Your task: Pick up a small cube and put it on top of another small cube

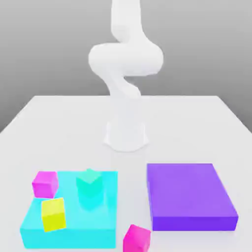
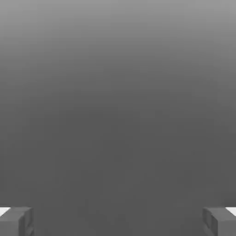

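Two pink cubes, one [image 1: 45,184] at the cyan slab's [image 1: 69,238] edge, one [image 1: 136,239] just beside it, lie apart from the widely spread gripper [image 2: 118,222].

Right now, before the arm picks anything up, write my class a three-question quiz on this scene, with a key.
1. True or false: the gripper is open.
2. Which block stands on the cyan slab: the yellow cube or the bright pink cube near the exterior view's bottom edge?
3. Fill in the blank: the large slab toward the exterior view's right is coloured ____.

Key: 1. true; 2. the yellow cube; 3. purple
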You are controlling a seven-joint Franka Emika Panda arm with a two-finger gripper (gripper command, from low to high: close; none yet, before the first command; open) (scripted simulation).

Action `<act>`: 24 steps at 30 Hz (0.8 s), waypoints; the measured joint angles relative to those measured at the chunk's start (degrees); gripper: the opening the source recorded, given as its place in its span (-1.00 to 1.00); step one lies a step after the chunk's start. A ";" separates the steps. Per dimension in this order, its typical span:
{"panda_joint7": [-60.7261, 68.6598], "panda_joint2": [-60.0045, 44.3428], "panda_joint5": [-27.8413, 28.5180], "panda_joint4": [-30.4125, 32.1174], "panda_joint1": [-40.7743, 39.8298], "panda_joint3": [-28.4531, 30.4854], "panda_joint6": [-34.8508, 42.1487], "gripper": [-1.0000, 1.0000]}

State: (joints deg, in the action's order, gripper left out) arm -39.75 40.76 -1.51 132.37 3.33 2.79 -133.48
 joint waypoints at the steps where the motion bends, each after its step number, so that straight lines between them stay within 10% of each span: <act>1: 2.67 -2.19 -0.70 0.25 1.39 1.17 -0.73 0.00; 24: 57.67 -48.06 -13.36 5.79 15.04 10.92 -16.83 0.00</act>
State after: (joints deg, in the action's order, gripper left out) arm 17.92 -7.30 -14.86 138.16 18.38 13.71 -150.31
